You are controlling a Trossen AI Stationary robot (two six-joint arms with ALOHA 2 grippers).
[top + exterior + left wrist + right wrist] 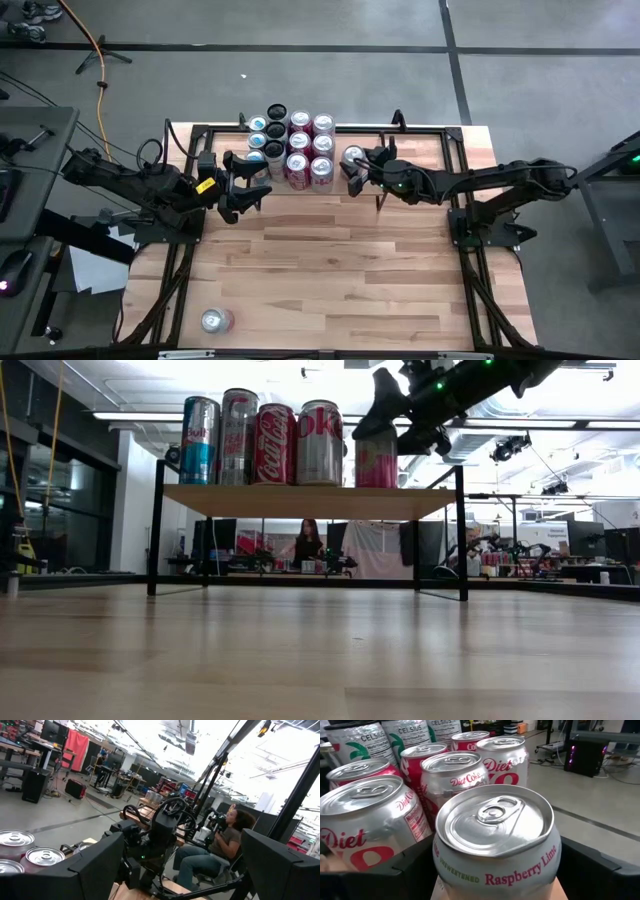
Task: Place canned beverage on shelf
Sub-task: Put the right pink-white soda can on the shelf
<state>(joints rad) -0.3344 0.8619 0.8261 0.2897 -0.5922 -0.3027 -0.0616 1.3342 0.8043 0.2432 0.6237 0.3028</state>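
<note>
- Light wood tabletop (330,270) fills the near scene, with a workshop beyond.
- Nearest, one silver can (214,320) lies alone at the near left corner, well apart from everything.
- Farther back, the left gripper (258,183) waits with fingers spread and empty, beside the cluster's left edge.
- At the far edge stands the low wood-topped shelf with thin black legs (300,502).
- On it I count about twelve cans (298,150): three blue-lidded, three black-topped, six silver-and-red.
- Just right of them, on the shelf, stands the pink Raspberry Lime can (495,845).
- The right gripper (352,170) straddles it, jaws parting, apparently letting go.
- Risk: if a finger drags while backing away, this can could tip into its neighbours.
</note>
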